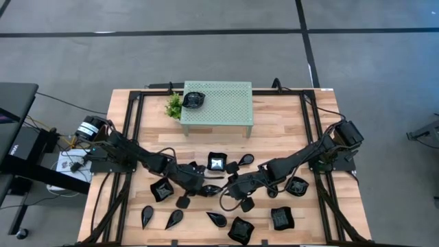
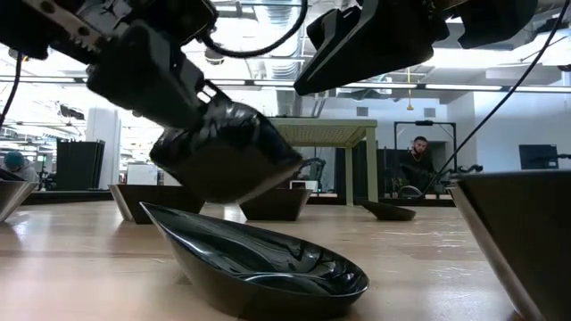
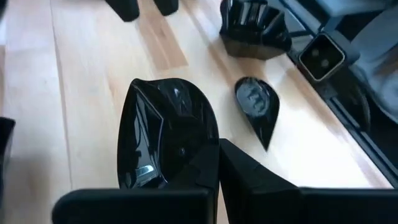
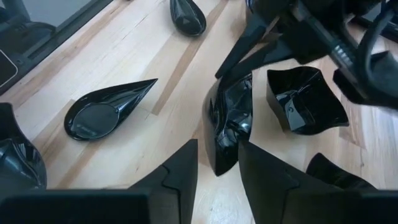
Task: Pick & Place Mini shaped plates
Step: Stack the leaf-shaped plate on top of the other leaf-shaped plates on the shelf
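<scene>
**Passing one plate between two grippers**

The left gripper (image 1: 206,186) is clamped on the held plate (image 2: 227,153), which hangs tilted on edge, clear of the table (image 1: 274,130), just toward 6 o'clock from the table's middle. The right gripper (image 4: 217,152) faces it with its fingers partly open. They hold nothing, and the plate's lower rim sits at the mouth of the gap between them. We read this as a handover, or a two-armed regrip, on the way to the green stand (image 1: 219,103) at 12 o'clock, where one dish (image 1: 194,100) already rests.

To do it well, we think the right gripper should slide further on, so that its fingers bite the rim well in from the edge and not at the glossy lip, which will likely slip. We would open it fully before the left gripper carries the plate off. We cannot tell how deep the left grip is.

A leaf-shaped dish (image 2: 259,259) lies just toward 6 o'clock from the held plate, so a drop could strike it. The other mini shaped plates (image 1: 241,230) crowd the table from 7 to 5 o'clock, so we would lift straight up before swinging toward 12.
</scene>
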